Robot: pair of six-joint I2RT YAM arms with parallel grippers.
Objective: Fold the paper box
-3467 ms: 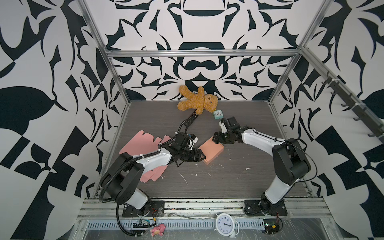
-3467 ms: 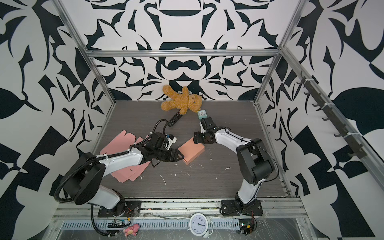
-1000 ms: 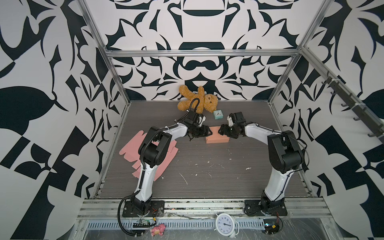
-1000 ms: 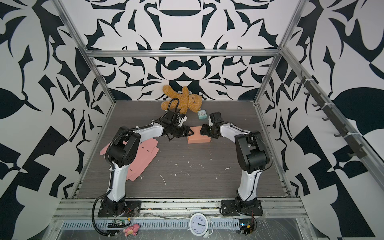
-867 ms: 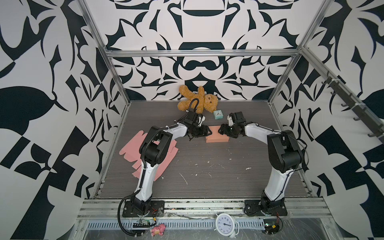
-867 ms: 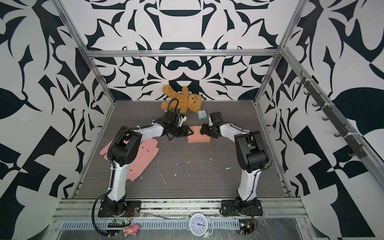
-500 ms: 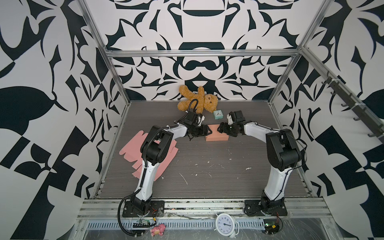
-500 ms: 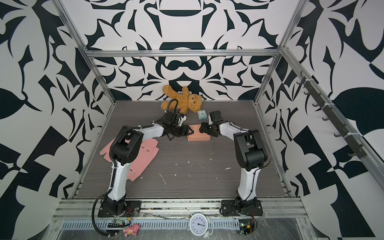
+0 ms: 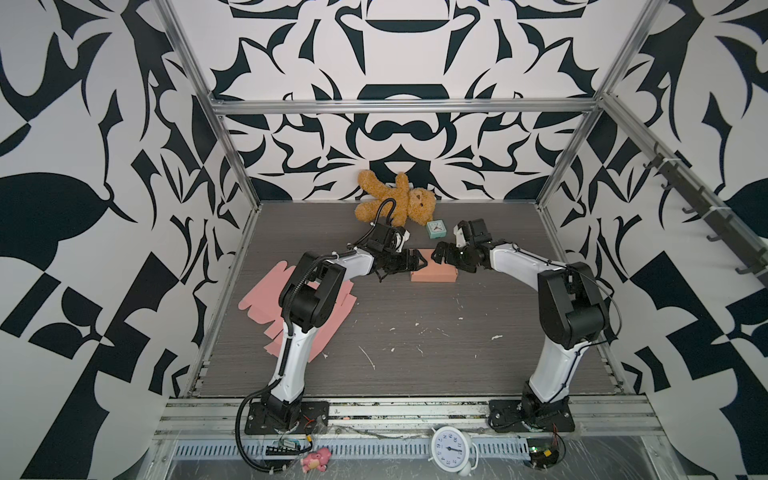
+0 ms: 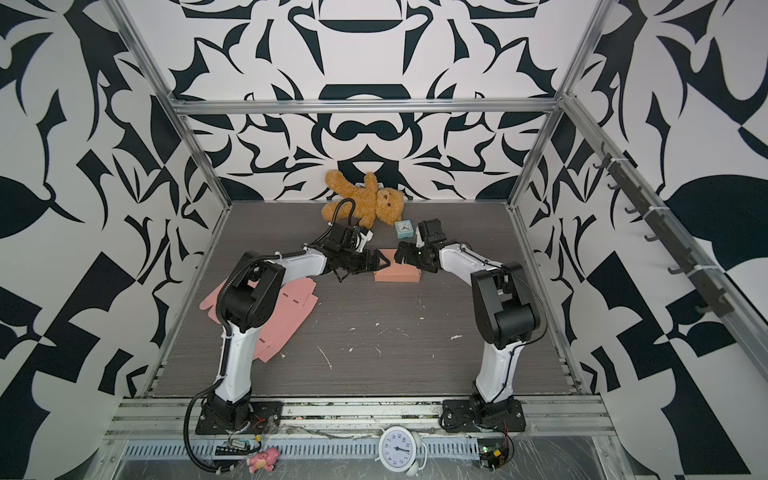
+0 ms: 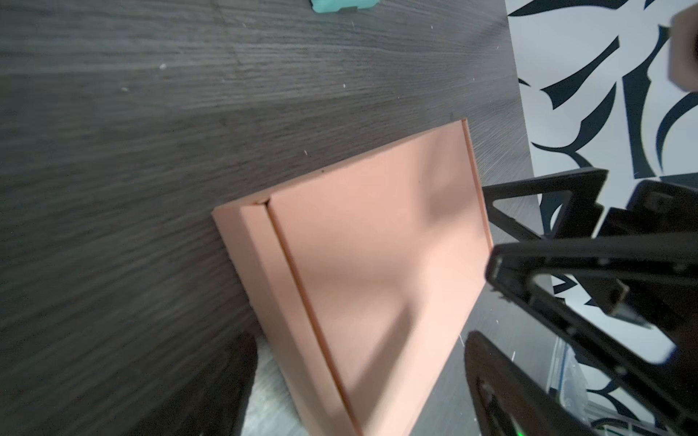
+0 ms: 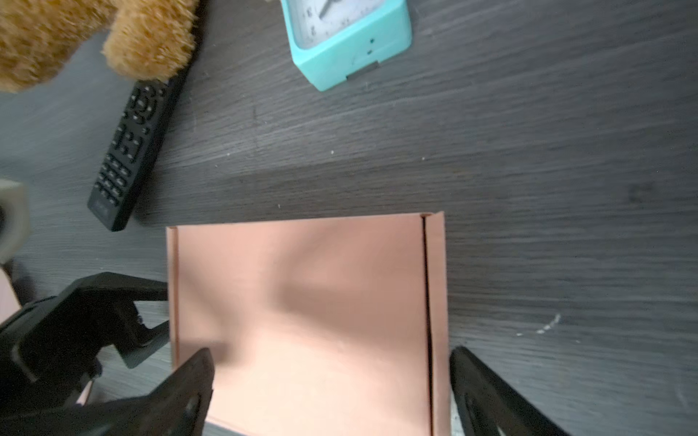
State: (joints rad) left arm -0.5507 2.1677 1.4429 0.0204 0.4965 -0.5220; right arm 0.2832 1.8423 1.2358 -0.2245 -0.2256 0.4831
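Paper box (image 9: pixel 434 274): closed, flat on tabletop (image 9: pixel 415 332). Left jaws spread at its 9 o'clock edge; right jaws spread over it from 3 o'clock.

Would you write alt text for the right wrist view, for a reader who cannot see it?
A closed pink paper box lies on a table beneath the open right end effector. The open left end effector sits at one edge; a remote, teal clock and teddy bear lie beyond.
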